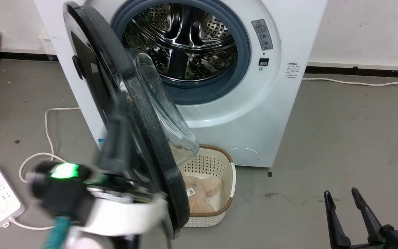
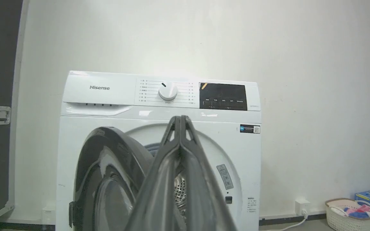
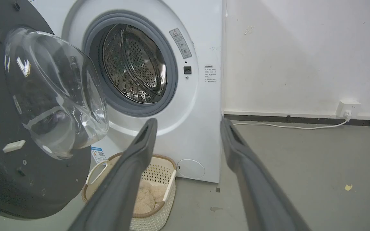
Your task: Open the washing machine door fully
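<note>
Left gripper point(image 2: 180, 119) clenched, empty — blurred, perhaps touching the washing machine door point(image 1: 90, 65); right gripper point(image 1: 340, 191) released.

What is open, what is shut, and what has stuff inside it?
washing machine door: open partway, sticking out from the front, not swung all the way back
drum: uncovered, looks empty in the part that shows
basket: on the floor under the door, with something beige and fluffy inside
left gripper: shut, nothing between its fingers
right gripper: open, holding nothing
</note>
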